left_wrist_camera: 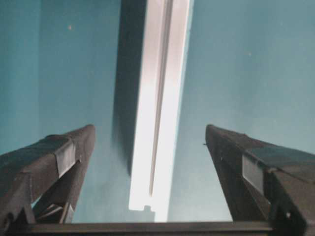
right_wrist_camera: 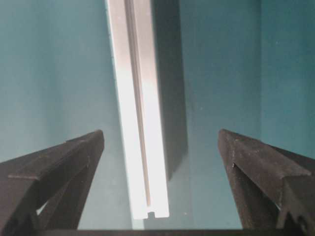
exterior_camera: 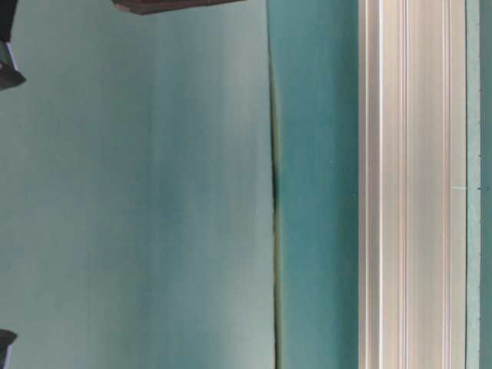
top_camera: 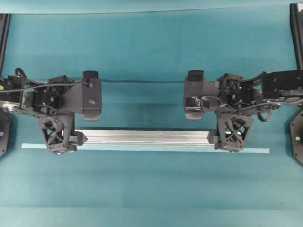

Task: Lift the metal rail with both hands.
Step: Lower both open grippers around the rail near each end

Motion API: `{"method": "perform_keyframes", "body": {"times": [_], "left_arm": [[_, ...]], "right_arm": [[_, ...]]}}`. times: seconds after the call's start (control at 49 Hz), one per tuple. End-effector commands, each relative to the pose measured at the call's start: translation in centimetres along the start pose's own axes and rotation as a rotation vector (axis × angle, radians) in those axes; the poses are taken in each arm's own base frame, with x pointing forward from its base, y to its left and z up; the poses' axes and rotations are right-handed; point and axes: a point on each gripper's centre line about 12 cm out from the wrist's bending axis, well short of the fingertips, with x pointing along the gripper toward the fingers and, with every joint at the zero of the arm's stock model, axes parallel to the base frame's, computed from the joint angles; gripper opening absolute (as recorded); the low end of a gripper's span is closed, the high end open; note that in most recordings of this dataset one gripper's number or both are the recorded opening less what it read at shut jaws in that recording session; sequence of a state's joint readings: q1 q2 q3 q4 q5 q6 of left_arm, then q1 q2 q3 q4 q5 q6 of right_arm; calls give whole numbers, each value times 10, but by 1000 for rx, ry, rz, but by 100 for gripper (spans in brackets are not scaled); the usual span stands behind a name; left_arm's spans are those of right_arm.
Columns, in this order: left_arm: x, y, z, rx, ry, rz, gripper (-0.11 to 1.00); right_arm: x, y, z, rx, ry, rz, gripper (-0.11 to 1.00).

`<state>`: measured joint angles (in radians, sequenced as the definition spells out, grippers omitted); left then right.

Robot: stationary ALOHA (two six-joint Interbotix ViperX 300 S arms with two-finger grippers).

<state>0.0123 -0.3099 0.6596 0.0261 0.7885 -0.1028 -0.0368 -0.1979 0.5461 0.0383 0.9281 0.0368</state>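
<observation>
A teal-green table surface [top_camera: 151,189] carried everything, matte and even in colour, with a faint seam running across it behind the arms in the overhead view. Flat on it lay the metal rail [top_camera: 147,137], a long silver grooved extrusion stretched left to right across the middle, square ends showing in both wrist views and a dark shadow thrown along its far side. Just beside the rail's near edge, a thin pale tape strip [top_camera: 258,151] lay on the surface, running parallel and poking out past both rail ends.
</observation>
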Motion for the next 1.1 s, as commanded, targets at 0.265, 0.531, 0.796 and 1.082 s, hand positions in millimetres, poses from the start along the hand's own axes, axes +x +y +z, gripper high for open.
{"method": "perform_keyframes", "body": {"times": [0.265,0.531,0.796,1.082], "left_arm": [[29,0,-4,3,-18,-2,99],[46,-1,-6,7,3,-3,99],[68,-2,-4,10,-3,-5,99],[89,-2,-11,11,-3,-7,99]], "right_arm": [[32,9,5,-33,3,4,96],[52,17,1,-49,15,14,96],[65,17,-6,-49,-8,14,96],[85,15,-16,-47,5,11,96]]}}
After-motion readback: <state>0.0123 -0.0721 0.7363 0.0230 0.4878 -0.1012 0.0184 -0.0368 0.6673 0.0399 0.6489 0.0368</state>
